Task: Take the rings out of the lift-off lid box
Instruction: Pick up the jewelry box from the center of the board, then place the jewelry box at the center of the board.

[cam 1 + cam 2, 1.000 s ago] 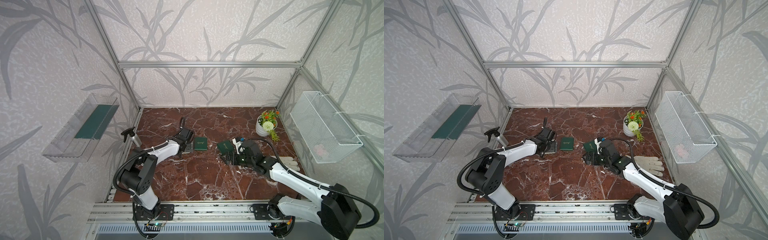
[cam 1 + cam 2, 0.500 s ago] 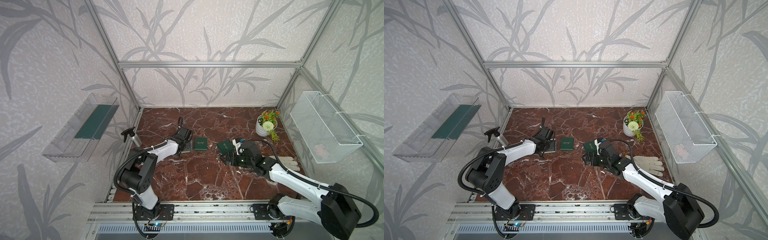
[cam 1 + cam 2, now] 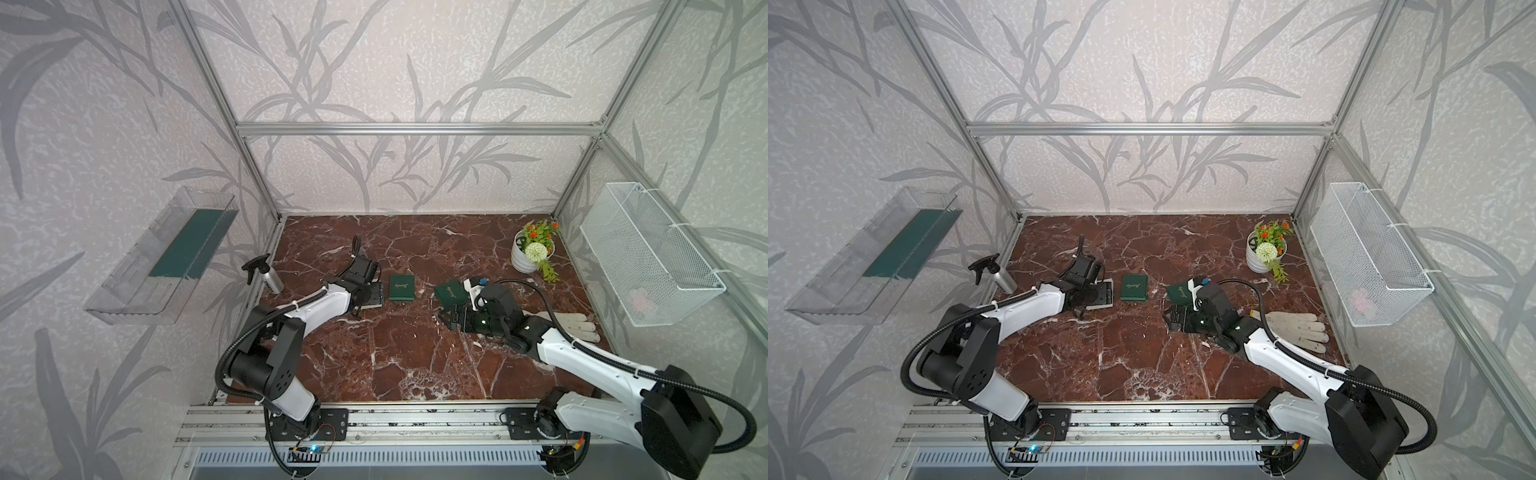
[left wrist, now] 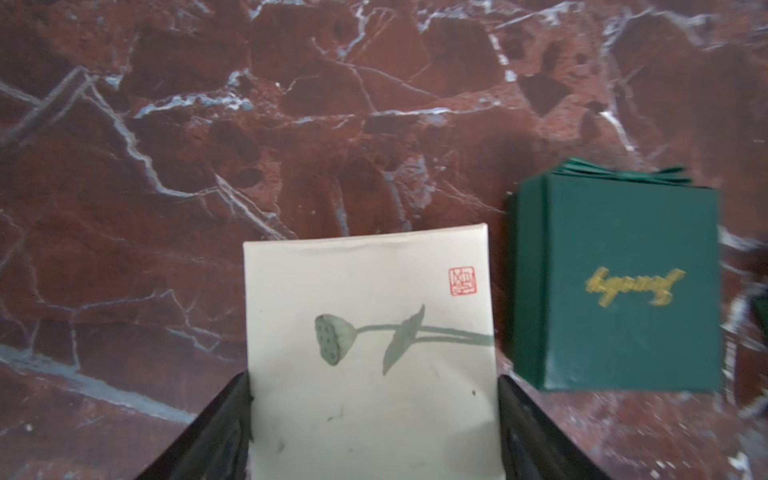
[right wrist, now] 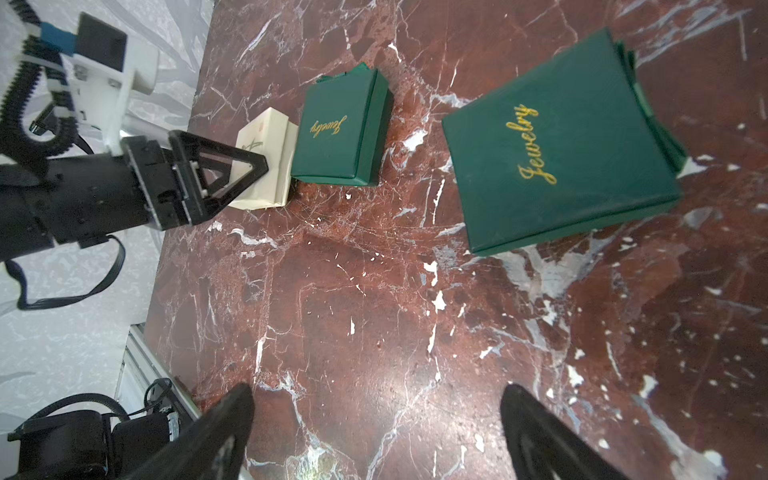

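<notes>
Left gripper [image 4: 372,377] has its jaws against both sides of the unopened white box [image 4: 365,291], and it looks gripped. Rings unseen, presumably inside. Right gripper [image 5: 378,388] hangs wide open, empty, above the desk [image 5: 332,291]. Next: lift the lid [image 5: 259,124] straight up.

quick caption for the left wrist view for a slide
Left pincer straddles a white square lotus-print box, a dark green gold-lettered box beside it on red marble tabletop.
</notes>
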Controlling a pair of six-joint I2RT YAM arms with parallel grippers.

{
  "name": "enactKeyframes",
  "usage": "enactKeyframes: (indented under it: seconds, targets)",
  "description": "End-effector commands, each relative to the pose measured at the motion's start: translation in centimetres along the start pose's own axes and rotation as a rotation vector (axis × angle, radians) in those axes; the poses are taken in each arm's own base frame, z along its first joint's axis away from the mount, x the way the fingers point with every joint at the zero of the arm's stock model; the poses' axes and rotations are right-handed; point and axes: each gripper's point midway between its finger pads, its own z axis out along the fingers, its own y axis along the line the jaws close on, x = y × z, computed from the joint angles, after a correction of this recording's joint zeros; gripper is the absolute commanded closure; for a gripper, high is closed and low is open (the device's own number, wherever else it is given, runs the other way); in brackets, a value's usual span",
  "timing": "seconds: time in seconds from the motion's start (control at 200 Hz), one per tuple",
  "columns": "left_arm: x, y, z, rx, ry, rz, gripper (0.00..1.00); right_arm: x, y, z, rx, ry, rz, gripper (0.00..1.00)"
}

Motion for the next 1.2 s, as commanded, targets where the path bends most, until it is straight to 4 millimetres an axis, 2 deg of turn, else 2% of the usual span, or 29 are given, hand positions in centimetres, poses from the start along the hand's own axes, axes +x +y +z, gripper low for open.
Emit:
enactKeyframes:
  seconds: [0.0, 0.235, 0.5, 0.78, 1.11, 1.195]
  targets:
    - [0.0, -2.4, -1.9, 0.146, -0.014, -0.052, 0.32, 0.2, 0.5, 0.7, -0.028, -0.001, 0.012, 0.08]
    - [0.4, -5.1, -3.9, 0.286, -0.037, -0.069, 0.32, 0.3, 0.7, 1.3, -0.041, -0.032, 0.052, 0.19]
    - [-0.3, -8.0, -5.6, 0.414, -0.074, -0.076, 0.32, 0.5, 1.6, 1.5, -0.080, -0.020, 0.045, 0.28]
    - [1.5, -11.1, -4.5, 0.457, -0.019, -0.024, 0.32, 0.6, 2.1, 1.8, -0.108, -0.029, 0.055, 0.36]
    - [3.0, -14.8, -4.2, 0.497, 0.020, 0.038, 0.32, 0.9, 1.6, 2.2, -0.078, -0.017, 0.068, 0.39]
    - [3.3, -15.7, -4.2, 0.508, 0.029, 0.053, 0.32, 1.0, 1.5, 2.4, -0.077, -0.009, 0.070, 0.45]
